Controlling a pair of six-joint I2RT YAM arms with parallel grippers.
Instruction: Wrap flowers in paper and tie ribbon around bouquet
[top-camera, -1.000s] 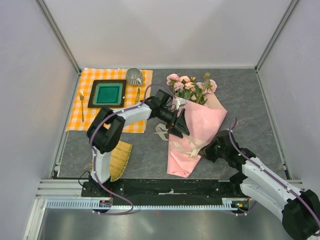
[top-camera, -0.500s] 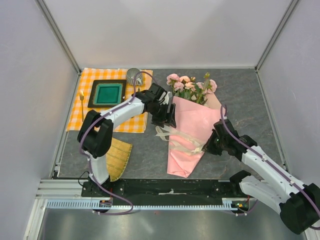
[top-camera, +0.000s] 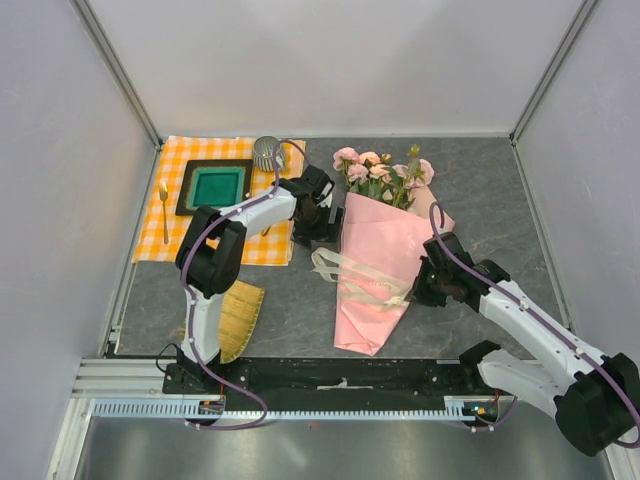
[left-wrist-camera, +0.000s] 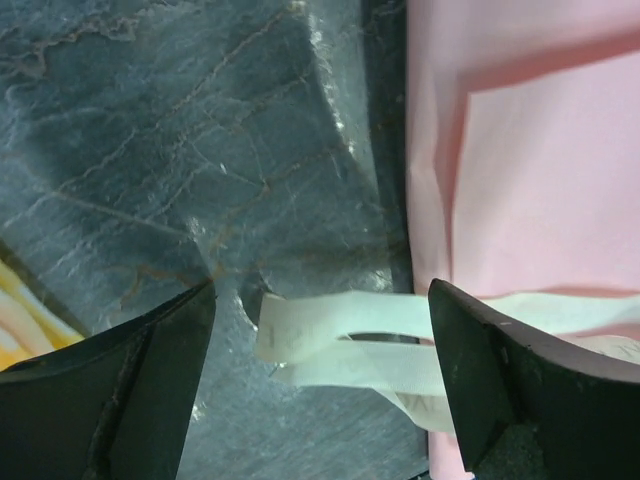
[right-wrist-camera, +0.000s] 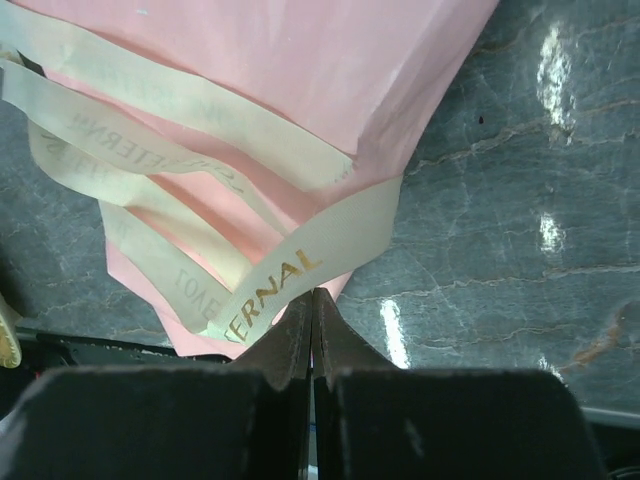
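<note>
Widest bare tabletop (top-camera: 500, 190) right of the bouquet (top-camera: 385, 250) and behind the right gripper (top-camera: 417, 291), out to the side wall. Blocked down the middle by the bouquet itself, lying slantwise. Narrow lane between checked cloth (top-camera: 170, 235) and bouquet, filled by the left gripper (top-camera: 318, 230) and the ribbon (top-camera: 335, 267) loops between its spread fingers. More bare room in front, between bamboo mat (top-camera: 238, 318) and bouquet tip. Back left crowded with tray (top-camera: 184, 190) and cup (top-camera: 268, 153).

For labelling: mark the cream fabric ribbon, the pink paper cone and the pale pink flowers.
cream fabric ribbon (left-wrist-camera: 320, 318): left wrist view, looped end.
pink paper cone (top-camera: 385, 240): top view, upper face.
pale pink flowers (top-camera: 347, 157): top view, a bloom.
</note>
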